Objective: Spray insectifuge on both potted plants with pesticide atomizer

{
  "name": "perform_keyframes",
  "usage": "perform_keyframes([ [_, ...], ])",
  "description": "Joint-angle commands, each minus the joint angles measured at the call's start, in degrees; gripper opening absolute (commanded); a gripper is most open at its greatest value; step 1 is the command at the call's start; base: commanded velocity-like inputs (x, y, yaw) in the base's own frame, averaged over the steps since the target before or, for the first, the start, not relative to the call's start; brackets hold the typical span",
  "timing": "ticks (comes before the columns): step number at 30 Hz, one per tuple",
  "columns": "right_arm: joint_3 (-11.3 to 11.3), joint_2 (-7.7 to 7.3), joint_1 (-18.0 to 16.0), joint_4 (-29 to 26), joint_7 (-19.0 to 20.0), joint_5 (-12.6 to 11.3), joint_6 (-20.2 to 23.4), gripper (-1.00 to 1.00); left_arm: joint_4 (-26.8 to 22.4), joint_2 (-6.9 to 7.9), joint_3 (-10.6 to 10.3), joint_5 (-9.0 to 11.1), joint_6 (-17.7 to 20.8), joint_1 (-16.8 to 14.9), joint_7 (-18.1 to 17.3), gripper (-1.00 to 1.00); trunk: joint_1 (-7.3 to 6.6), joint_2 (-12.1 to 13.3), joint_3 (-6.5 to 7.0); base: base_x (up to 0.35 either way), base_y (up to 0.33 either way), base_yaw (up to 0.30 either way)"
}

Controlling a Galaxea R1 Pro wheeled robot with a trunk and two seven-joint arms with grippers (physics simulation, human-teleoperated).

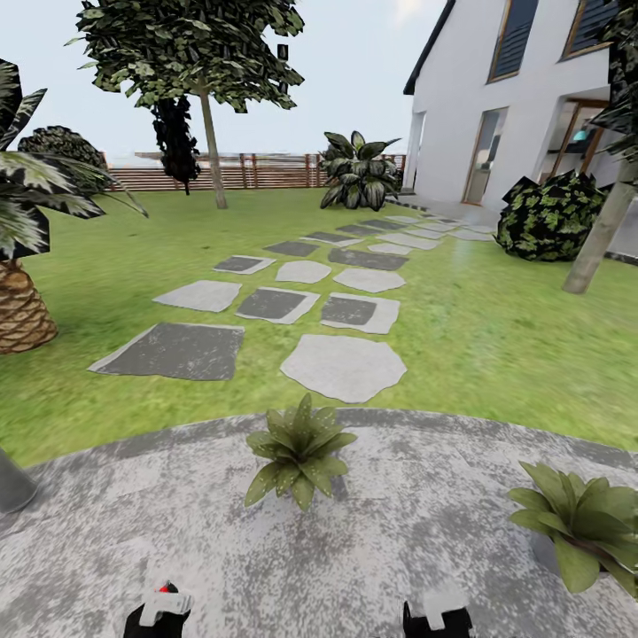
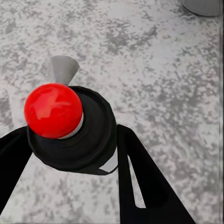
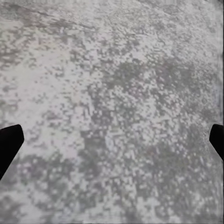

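Two potted plants stand on the round mottled patio: one rosette straight ahead at the patio's far edge, the other at the right. My left gripper sits low at the near left, shut on the pesticide atomizer. From the left wrist view the atomizer appears end-on: a black round top with a red ball, a sliver of white label below it, and black fingers on either side. My right gripper is open over bare paving, its fingertips far apart.
Grey stepping stones lead across the lawn toward a white house. A palm trunk and a grey object stand at the left. A dark shrub, a leaning trunk and a slatted fence lie beyond.
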Motion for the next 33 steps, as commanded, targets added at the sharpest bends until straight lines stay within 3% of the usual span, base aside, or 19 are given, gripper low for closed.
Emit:
perform_keyframes([
  [1,0.49,0.00,-0.05,0.10,-0.58,-0.16,0.08,1.00,0.17,-0.03,0.68,-0.28,-0.24,-0.01,-0.26,-1.00,-0.01,-0.02,-0.05,0.000,0.000,-0.263],
  [33,0.52,0.14,-0.03,0.17,-0.58,-0.84,0.08,1.00,0.58,-0.45,0.51,-0.39,-0.62,0.66,-0.41,-1.00,-0.01,-0.02,1.31,0.000,0.000,-0.291],
])
